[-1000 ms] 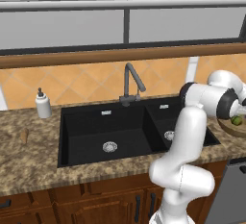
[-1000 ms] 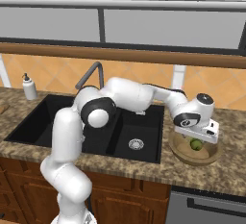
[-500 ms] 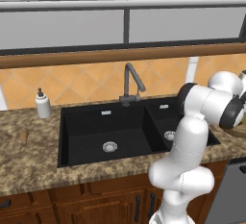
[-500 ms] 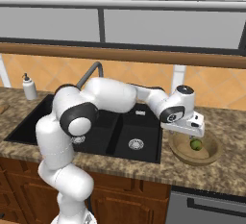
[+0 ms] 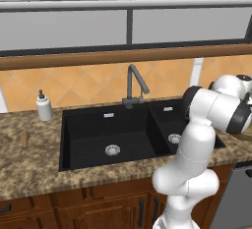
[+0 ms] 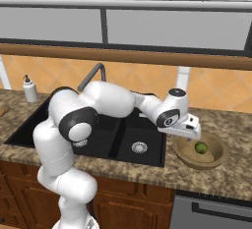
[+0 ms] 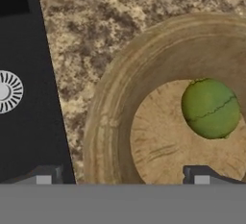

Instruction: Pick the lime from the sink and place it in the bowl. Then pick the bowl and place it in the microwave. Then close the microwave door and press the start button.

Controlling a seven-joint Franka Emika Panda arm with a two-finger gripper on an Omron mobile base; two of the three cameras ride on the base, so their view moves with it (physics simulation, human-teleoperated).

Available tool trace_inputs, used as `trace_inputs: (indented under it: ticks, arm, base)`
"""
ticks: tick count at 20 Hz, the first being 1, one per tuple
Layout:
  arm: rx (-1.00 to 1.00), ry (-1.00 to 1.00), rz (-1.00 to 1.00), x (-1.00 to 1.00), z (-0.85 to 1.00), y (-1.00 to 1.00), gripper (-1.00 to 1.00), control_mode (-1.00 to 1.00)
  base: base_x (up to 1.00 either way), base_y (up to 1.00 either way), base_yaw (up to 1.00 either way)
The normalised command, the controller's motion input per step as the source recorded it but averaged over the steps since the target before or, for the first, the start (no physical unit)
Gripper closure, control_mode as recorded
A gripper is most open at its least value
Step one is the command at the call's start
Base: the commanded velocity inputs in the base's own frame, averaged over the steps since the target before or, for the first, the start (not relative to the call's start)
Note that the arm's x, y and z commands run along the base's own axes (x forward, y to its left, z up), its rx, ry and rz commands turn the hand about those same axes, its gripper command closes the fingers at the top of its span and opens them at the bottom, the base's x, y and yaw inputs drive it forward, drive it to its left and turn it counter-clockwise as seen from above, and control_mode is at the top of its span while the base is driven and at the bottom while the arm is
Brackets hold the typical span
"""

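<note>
At the far left of the counter in the right base view we see a white soap bottle standing against the tiled wall, and just to its right the black double sink, with its grey faucet rising behind the basins and a silver drain showing in the right basin. Our white arm reaches across the sink from the left, and its gripper hangs just above the left rim of the bowl, which sits on the speckled stone beside the right basin.

The lime lies inside the bowl, on its floor (slightly right of centre as that camera has it), apart from the fingers.

In the hand view we look straight down: sink edge and drain at the left, then counter, then the bowl with the lime resting in it. The two fingertips stand wide apart, one over the sink edge, one over the bowl, with nothing between them.
</note>
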Motion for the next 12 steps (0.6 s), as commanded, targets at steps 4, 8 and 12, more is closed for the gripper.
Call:
trace_inputs:
  ticks: [4, 8, 12]
  arm:
    - [0.0, 0.0, 0.0, 0.12, -0.29, 0.0, -1.0, -1.0]
    - [0.0, 0.0, 0.0, 0.03, -0.28, 0.0, -1.0, -1.0]
    - [0.0, 0.0, 0.0, 0.01, -0.25, 0.0, -1.0, -1.0]
  base:
    - [0.0, 0.0, 0.0]
    - [0.0, 0.0, 0.0]
    - [0.0, 0.0, 0.0]
